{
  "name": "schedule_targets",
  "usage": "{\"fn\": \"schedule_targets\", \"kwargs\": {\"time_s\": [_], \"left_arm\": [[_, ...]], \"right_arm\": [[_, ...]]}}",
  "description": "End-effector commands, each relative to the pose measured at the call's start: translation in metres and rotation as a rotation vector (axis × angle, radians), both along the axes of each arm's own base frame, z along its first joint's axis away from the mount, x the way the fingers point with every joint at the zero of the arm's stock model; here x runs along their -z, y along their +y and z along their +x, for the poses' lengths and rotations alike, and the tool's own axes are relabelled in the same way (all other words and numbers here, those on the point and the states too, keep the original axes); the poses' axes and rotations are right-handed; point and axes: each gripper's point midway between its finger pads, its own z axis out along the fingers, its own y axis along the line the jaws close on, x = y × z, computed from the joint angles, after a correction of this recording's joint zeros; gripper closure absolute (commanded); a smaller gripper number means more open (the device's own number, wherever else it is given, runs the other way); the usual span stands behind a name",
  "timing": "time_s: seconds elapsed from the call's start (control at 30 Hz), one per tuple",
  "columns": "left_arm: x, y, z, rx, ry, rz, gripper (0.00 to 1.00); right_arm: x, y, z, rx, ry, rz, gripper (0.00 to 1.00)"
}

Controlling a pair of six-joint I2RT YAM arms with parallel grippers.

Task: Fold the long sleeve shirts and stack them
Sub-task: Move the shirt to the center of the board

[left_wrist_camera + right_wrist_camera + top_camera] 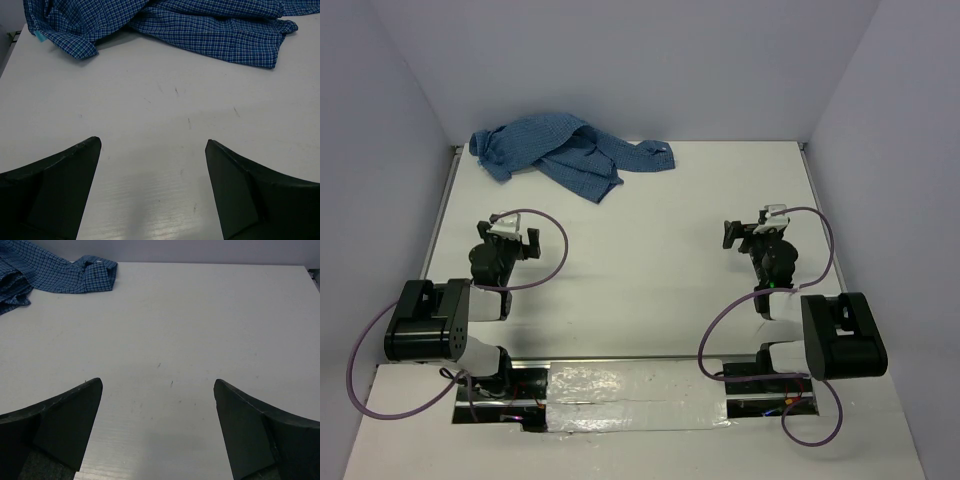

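Observation:
A blue finely checked long sleeve shirt lies crumpled at the far left of the white table, against the back wall. It fills the top of the left wrist view and shows at the top left of the right wrist view. My left gripper hovers open over bare table, well short of the shirt, nothing between its jaws. My right gripper is open too, over bare table to the right of the shirt.
Grey walls close in the table at the back and both sides. Purple cables loop beside each arm. A shiny strip runs along the near edge between the arm bases.

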Motion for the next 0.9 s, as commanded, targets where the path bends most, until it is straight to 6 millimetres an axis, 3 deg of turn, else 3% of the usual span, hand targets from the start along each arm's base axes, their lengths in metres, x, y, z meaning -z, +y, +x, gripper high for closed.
{"fn": "schedule_targets", "kwargs": {"time_s": [0.0, 0.13, 0.2, 0.23, 0.27, 0.3, 0.33, 0.37, 0.4, 0.43, 0.47, 0.5, 0.53, 0.57, 0.6, 0.63, 0.67, 0.7, 0.73, 0.77, 0.8, 0.87], "left_arm": [[-0.010, -0.001, 0.002, 0.014, -0.044, 0.012, 0.01], [-0.011, -0.001, 0.002, 0.014, -0.044, 0.011, 0.01], [-0.010, -0.002, 0.003, 0.018, -0.044, 0.029, 0.01], [-0.010, -0.005, 0.001, 0.027, -0.045, 0.024, 0.01], [-0.022, -0.008, 0.004, 0.047, -0.080, 0.026, 0.01], [-0.004, -0.013, -0.002, 0.085, 0.071, 0.042, 0.01], [-0.055, -0.021, 0.025, 0.133, 0.040, 0.056, 0.01], [-0.069, -0.031, 0.031, 0.180, 0.084, 0.053, 0.01], [-0.078, -0.035, 0.041, 0.175, 0.135, 0.039, 0.01], [-0.094, -0.036, 0.063, 0.164, 0.219, 0.039, 0.01], [-0.121, -0.039, 0.068, 0.182, 0.213, 0.036, 0.01], [-0.103, -0.041, 0.086, 0.209, 0.307, 0.049, 0.17], [-0.130, -0.040, 0.100, 0.210, 0.360, 0.048, 0.27], [-0.130, -0.039, 0.109, 0.200, 0.414, 0.036, 0.37], [-0.093, -0.035, 0.128, 0.159, 0.551, -0.006, 0.45], [-0.131, -0.035, 0.155, 0.148, 0.507, -0.017, 0.42], [-0.068, -0.033, 0.154, 0.126, 0.726, -0.051, 0.31], [-0.066, -0.035, 0.162, 0.099, 0.762, -0.096, 0.25], [-0.085, -0.036, 0.181, 0.084, 0.728, -0.124, 0.18], [-0.051, -0.036, 0.189, 0.066, 0.792, -0.146, 0.01], [-0.052, -0.050, 0.200, 0.056, 0.770, -0.152, 0.01], [-0.051, -0.053, 0.230, 0.039, 0.671, -0.144, 0.01]], "right_arm": [[-0.017, -0.001, 0.003, 0.005, -0.061, 0.004, 0.00], [-0.017, -0.001, 0.002, 0.004, -0.061, 0.004, 0.00], [-0.029, 0.000, 0.005, 0.002, -0.084, 0.004, 0.00], [-0.031, 0.003, 0.014, -0.019, -0.016, 0.003, 0.00], [-0.048, 0.008, 0.016, -0.053, -0.004, 0.003, 0.00], [-0.055, 0.011, 0.020, -0.080, 0.032, 0.005, 0.07], [-0.075, 0.032, 0.024, -0.203, 0.072, 0.017, 0.17], [-0.087, 0.042, 0.025, -0.260, 0.079, 0.019, 0.32], [-0.096, 0.047, 0.027, -0.294, 0.096, 0.019, 0.66], [-0.111, 0.050, 0.035, -0.304, 0.142, 0.058, 0.80], [-0.117, 0.050, 0.041, -0.291, 0.171, 0.092, 0.80], [-0.135, 0.050, 0.046, -0.283, 0.191, 0.119, 0.75], [-0.138, 0.051, 0.051, -0.277, 0.213, 0.143, 0.67], [-0.132, 0.052, 0.058, -0.260, 0.253, 0.184, 0.50], [-0.142, 0.055, 0.064, -0.256, 0.250, 0.191, 0.42], [-0.143, 0.057, 0.067, -0.246, 0.252, 0.192, 0.34], [-0.140, 0.062, 0.072, -0.213, 0.261, 0.183, 0.24], [-0.141, 0.067, 0.074, -0.207, 0.262, 0.176, 0.19], [-0.148, 0.072, 0.077, -0.206, 0.251, 0.171, 0.17], [-0.142, 0.082, 0.076, -0.219, 0.278, 0.164, 0.11], [-0.140, 0.086, 0.076, -0.222, 0.294, 0.165, 0.10], [-0.138, 0.101, 0.076, -0.249, 0.310, 0.162, 0.10]]}}
